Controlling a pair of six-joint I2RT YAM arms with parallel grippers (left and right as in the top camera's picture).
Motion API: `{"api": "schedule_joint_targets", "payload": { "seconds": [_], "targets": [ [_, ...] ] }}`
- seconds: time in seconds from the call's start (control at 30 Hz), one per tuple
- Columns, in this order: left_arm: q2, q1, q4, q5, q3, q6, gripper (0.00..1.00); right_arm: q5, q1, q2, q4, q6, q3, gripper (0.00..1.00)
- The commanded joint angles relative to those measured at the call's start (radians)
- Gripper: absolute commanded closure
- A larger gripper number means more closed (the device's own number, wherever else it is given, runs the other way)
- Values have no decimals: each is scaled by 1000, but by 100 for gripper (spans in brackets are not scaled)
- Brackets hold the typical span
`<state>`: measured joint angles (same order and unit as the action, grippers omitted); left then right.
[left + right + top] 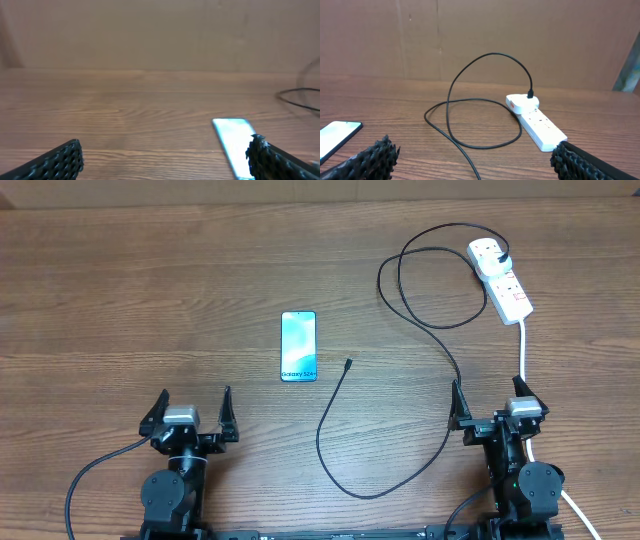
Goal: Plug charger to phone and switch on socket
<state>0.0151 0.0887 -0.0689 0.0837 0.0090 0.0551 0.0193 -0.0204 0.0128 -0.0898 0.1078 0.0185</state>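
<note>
overhead: slim blue-screened phone [299, 346] lies flat mid-table. thin black charger [347, 365] has its tip loose near the phone and its plug in the white socket [505, 280]. left gripper [195, 392] and right gripper [488, 385] are spread, empty.
left wrist: the phone is ahead, to the right.
right wrist: the cable arches into the strip.

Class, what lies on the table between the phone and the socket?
The charger: its loose tip and black loops lie between the phone and the socket, clearest in the overhead view.
</note>
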Motion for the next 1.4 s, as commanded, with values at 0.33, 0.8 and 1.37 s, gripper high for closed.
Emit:
{"api": "schedule_joint_targets", "payload": {
  "seconds": [0.33,0.8,1.37],
  "targets": [
    [-11,-5,30,-708,-3,587,0,0,3,-10,5,-6,-10,0],
    [12,-5,45,-389,354,235,0,0,3,-10,5,-6,-10,0],
    [941,-5,-1243,-235,1526,122,0,0,3,-10,5,-6,-10,0]
  ]
}}
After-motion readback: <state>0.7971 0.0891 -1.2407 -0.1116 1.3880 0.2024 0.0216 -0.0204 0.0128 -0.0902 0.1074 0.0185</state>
